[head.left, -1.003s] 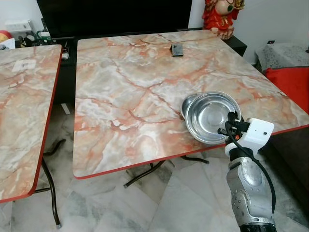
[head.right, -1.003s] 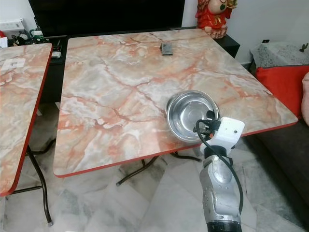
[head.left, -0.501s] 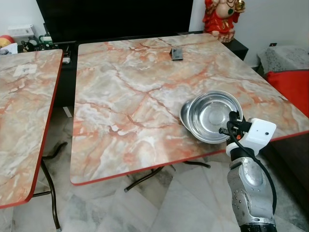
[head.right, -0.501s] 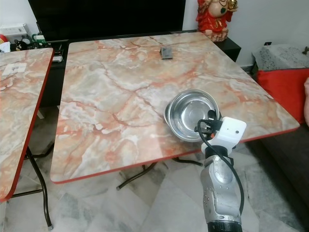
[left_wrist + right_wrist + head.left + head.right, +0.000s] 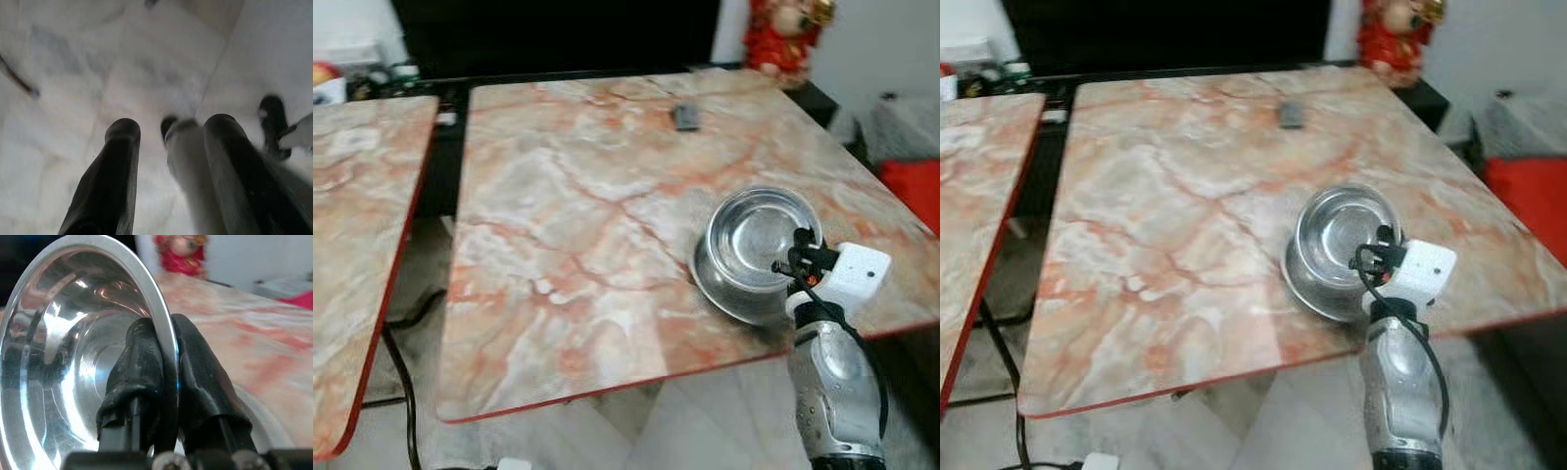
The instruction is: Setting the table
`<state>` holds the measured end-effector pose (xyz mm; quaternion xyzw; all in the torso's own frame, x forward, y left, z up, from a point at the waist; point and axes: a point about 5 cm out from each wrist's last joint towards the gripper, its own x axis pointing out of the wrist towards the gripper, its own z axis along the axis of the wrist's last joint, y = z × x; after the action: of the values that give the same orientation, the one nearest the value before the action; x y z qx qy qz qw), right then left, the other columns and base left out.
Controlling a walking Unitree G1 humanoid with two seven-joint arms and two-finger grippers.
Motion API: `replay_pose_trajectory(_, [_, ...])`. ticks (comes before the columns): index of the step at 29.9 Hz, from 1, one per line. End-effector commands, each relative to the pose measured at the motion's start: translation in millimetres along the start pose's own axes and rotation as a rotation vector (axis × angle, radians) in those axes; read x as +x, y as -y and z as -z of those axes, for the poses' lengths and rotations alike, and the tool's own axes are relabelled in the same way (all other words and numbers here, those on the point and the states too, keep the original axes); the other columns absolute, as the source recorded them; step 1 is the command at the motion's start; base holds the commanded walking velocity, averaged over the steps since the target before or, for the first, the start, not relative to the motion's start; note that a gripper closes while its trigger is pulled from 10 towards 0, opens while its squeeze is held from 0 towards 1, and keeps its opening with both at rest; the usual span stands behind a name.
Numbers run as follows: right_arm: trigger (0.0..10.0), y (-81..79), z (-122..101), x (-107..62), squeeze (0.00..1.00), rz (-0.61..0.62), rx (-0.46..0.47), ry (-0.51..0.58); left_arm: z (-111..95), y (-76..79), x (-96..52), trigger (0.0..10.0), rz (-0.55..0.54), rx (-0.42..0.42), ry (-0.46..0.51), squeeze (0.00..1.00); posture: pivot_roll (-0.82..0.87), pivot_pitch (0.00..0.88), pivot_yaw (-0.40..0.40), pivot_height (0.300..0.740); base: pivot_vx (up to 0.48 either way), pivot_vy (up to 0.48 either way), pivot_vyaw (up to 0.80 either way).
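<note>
Right gripper (image 5: 164,382) is clamped on the rim of a steel bowl (image 5: 759,235) — one black finger inside the wall, one outside, rim pinched between them in the right wrist view. The bowl sits over the near right part of the marble table (image 5: 568,196), close to the red front edge. It is tilted toward the robot, and a second metal rim shows just under it on the tabletop; whether the held bowl is lifted off that or still nested I cannot tell. White wrist housing (image 5: 854,276) is just beside the bowl's near-right side, with the silver forearm (image 5: 832,387) running down below it.

A small dark object (image 5: 685,117) lies at the far side of the table, well apart from the bowl. Second marble table (image 5: 357,225) stands to the left. Red figurine (image 5: 790,34) is behind the far right corner.

Left gripper (image 5: 168,134) hangs over pale tiled floor (image 5: 98,73) — fingers apart, holding nothing, view blurred.
</note>
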<state>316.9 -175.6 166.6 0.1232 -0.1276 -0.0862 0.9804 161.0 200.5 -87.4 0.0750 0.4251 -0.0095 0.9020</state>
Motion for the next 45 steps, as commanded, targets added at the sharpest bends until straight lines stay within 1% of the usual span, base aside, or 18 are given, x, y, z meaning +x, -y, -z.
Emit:
replay_pose_trajectory(1, [10.0, -0.8, -5.7, 0.4, 0.0, 0.01, 0.016, 0.019, 21.2, 0.6, -6.3, 10.0, 0.006, 0.011, -0.076, 0.0, -0.05, 0.145, -0.032, 0.74, 0.0, 0.0, 0.0])
replay_pose_trajectory(5, [10.0, -1.0, -6.1, 2.1, 0.0, 0.026, 0.03, 0.015, 23.4, 2.0, -7.1, 10.0, 0.007, 0.01, -0.081, 0.0, -0.05, 0.144, -0.032, 0.74, 0.0, 0.0, 0.0])
replay_pose_trajectory(7, [10.0, 3.2, -8.0, 5.3, 0.0, 0.085, 0.045, 0.008, 25.7, 2.6, -7.9, 10.0, 0.005, 0.011, -0.088, 0.0, -0.04, 0.144, -0.032, 0.74, 0.0, 0.0, 0.0])
replay_pose_trajectory(8, [10.0, 3.2, -8.0, 5.3, 0.0, 0.085, 0.045, 0.008, 25.7, 2.6, -7.9, 10.0, 0.005, 0.011, -0.088, 0.0, -0.04, 0.144, -0.032, 0.74, 0.0, 0.0, 0.0])
replay_pose_trajectory(11, [10.0, 8.4, -13.7, 6.1, 0.0, 0.137, 0.079, 0.017, 25.7, 1.4, -7.9, 10.0, 0.003, 0.011, -0.091, 0.0, -0.05, 0.145, -0.031, 0.74, 0.0, 0.0, 0.0])
replay_pose_trajectory(13, [10.0, 11.3, -13.2, 5.3, 0.0, 0.171, 0.087, -0.007, 25.9, 0.7, -7.9, 10.0, 0.003, 0.013, -0.092, 0.0, -0.05, 0.145, -0.031, 0.74, 0.0, 0.0, 0.0])
replay_pose_trajectory(15, [10.0, 16.3, -6.5, 0.8, 0.0, 0.235, 0.159, -0.078, 25.2, -0.2, -7.6, 10.0, 0.004, 0.016, -0.093, 0.0, -0.05, 0.145, -0.031, 0.74, 0.0, 0.0, 0.0])
replay_pose_trajectory(17, [10.0, 18.4, -2.3, -2.9, 0.0, 0.262, 0.213, -0.116, 24.3, -1.0, -7.3, 10.0, 0.004, 0.016, -0.092, 0.0, -0.05, 0.145, -0.032, 0.74, 0.0, 0.0, 0.0])
replay_pose_trajectory(21, [10.0, 18.5, 2.1, -6.5, 0.0, 0.258, 0.226, -0.138, 23.3, -1.1, -6.9, 10.0, 0.007, 0.018, -0.091, 0.0, -0.05, 0.145, -0.032, 0.74, 0.0, 0.0, 0.0])
replay_pose_trajectory(23, [10.0, 18.5, 7.1, -6.9, 0.0, 0.266, 0.264, -0.165, 22.9, -0.6, -6.7, 10.0, 0.009, 0.023, -0.091, 0.0, -0.05, 0.143, -0.03, 0.74, 0.0, 0.0, 0.0])
replay_pose_trajectory(25, [10.0, 18.6, 8.3, -6.5, 0.0, 0.267, 0.268, -0.174, 22.9, -0.2, -6.7, 10.0, 0.01, 0.027, -0.091, 0.0, -0.05, 0.143, -0.03, 0.74, 0.0, 0.0, 0.0])
replay_pose_trajectory(32, [10.0, 20.0, 10.8, -2.7, 0.0, 0.284, 0.294, -0.21, 28.2, -1.6, -9.1, 10.0, 0.008, 0.032, -0.097, 0.0, -0.05, 0.141, -0.03, 0.74, 0.0, 0.0, 0.0])
replay_pose_trajectory(35, [10.0, 22.5, 14.5, 2.9, 0.0, 0.302, 0.318, -0.228, 29.1, -4.1, -9.8, 10.0, 0.006, 0.033, -0.096, 0.0, -0.05, 0.14, -0.027, 0.74, 0.0, 0.0, 0.0])
replay_pose_trajectory(40, [10.0, 21.2, 20.6, 10.5, 0.0, 0.307, 0.336, -0.264, 22.3, -4.4, -7.1, 10.0, 0.008, 0.035, -0.081, 0.0, -0.04, 0.14, -0.025, 0.74, 0.0, 0.0, 0.0])
replay_pose_trajectory(41, [10.0, 19.2, 23.6, 12.2, 0.0, 0.302, 0.339, -0.289, 18.8, -3.6, -5.5, 10.0, 0.007, 0.039, -0.078, 0.0, -0.04, 0.139, -0.026, 0.74, 0.0, 0.0, 0.0])
replay_pose_trajectory(45, [10.0, 15.5, 26.5, 13.9, 0.0, 0.284, 0.337, -0.311, 12.7, -1.4, -2.8, 10.0, 0.006, 0.041, -0.071, 0.0, -0.04, 0.141, -0.026, 0.74, 0.0, 0.0, 0.0])
